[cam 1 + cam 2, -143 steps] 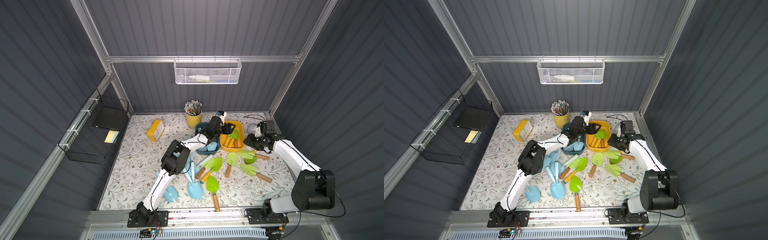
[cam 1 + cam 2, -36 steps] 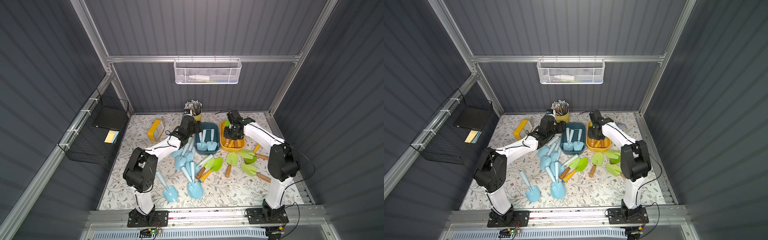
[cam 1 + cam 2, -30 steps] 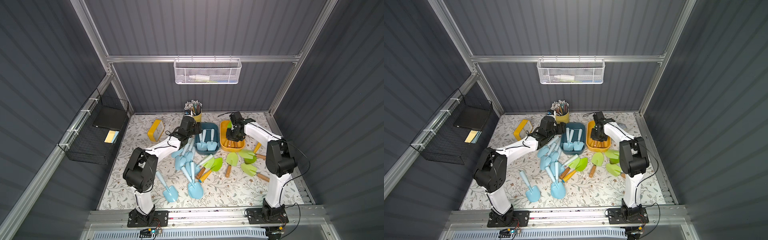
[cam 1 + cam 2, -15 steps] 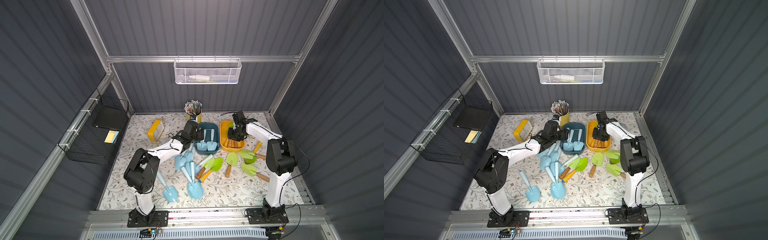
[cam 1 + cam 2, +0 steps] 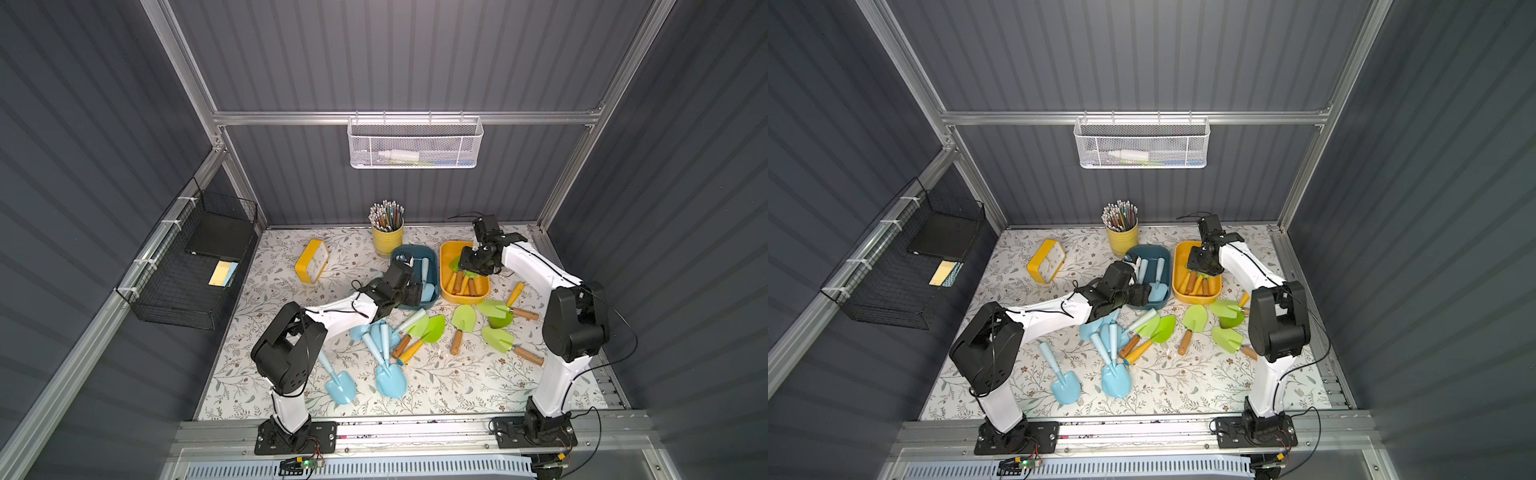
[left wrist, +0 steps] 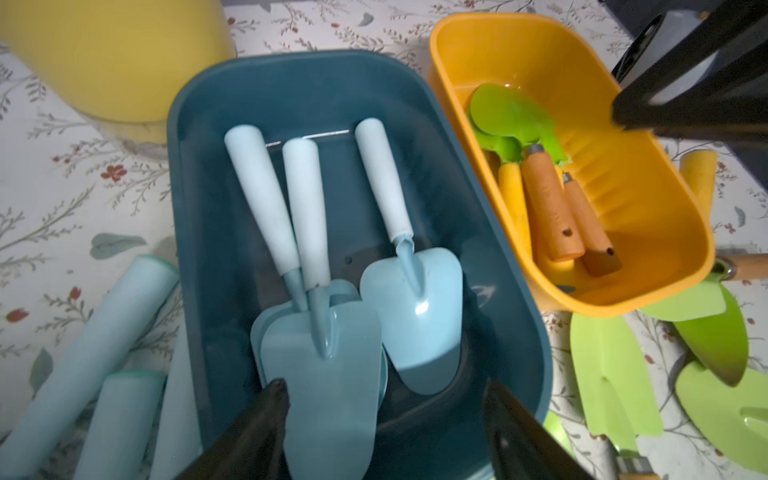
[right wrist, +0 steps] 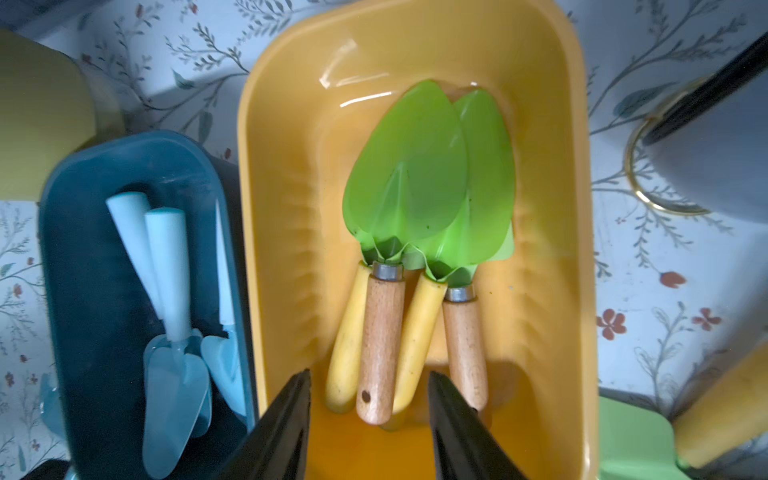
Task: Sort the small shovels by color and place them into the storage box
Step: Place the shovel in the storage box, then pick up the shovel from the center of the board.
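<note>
**Top views.** Table [image 5: 457,386] with flowered cloth. At its back, blue box [image 5: 434,266] and yellow box [image 5: 445,259] side by side, long sides running front to back. Left hand [image 5: 411,293] over the front end of the blue box; right hand [image 5: 473,266] over the yellow box.

Loose green shovels [image 5: 463,318] in front of the yellow box, six counted:
- two side by side and slanting, blades to the back right, handles to the front left;
- one almost straight, blade to the back;
- three farther right, handles toward the right edge.

Loose blue shovels [image 5: 390,380] to the left of them:
- two lying clear, blades to the front, handles slanting to the back left;
- others heaped partly under the left arm, number not to be told.

**Left wrist view.** Three blue shovels [image 6: 411,299] inside the blue box, lengthwise, handles away from the hand, blades toward it, two of them stacked. Fingers [image 6: 257,432] of the left hand spread wide above the blades, gripping nothing.

**Right wrist view.** Four green shovels [image 7: 407,178] inside the yellow box, lengthwise and overlapping, blades away from the hand, handles toward it: two yellow handles, two brown. Fingers [image 7: 291,419] of the right hand parted above the handle ends, gripping nothing.
</note>
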`<state>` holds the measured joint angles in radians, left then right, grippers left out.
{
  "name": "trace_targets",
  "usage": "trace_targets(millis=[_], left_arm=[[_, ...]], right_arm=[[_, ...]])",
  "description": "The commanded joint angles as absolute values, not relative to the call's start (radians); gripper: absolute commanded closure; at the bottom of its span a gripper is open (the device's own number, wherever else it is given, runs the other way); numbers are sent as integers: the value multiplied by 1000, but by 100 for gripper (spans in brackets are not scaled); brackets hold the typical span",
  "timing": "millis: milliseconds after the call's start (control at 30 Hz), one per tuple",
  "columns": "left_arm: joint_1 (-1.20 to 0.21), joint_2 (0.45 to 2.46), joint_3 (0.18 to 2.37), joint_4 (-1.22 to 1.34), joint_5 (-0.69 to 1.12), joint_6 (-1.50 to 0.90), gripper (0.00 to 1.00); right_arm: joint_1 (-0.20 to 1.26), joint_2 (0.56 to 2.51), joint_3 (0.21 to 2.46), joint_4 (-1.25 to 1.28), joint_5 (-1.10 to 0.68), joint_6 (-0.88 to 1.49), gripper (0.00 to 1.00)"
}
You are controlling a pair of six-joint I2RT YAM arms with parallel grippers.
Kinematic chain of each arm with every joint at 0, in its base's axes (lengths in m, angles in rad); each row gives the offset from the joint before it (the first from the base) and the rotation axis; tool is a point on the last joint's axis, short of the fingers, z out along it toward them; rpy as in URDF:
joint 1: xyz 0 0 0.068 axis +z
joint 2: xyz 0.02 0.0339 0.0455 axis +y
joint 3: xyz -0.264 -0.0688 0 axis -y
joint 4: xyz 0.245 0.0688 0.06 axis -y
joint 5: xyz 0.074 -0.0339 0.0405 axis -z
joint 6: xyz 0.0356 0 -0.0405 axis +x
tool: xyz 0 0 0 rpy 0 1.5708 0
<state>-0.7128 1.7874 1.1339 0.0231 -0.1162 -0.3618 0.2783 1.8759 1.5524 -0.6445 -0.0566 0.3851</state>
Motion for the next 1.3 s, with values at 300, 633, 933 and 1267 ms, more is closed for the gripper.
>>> trace_targets(millis=[300, 633, 933, 1267], left_arm=[[-691, 1576, 993, -207, -132, -703, 23], [-600, 1437, 855, -325, 3, -832, 21], [-584, 1320, 732, -361, 53, -947, 21], [-557, 1198, 770, -510, -88, -1112, 18]], right_arm=[[276, 1799, 1457, -649, -76, 379, 49], [278, 1798, 1441, -651, -118, 377, 50], [288, 1786, 1388, -634, -144, 377, 51], [309, 1816, 1397, -640, -186, 348, 51]])
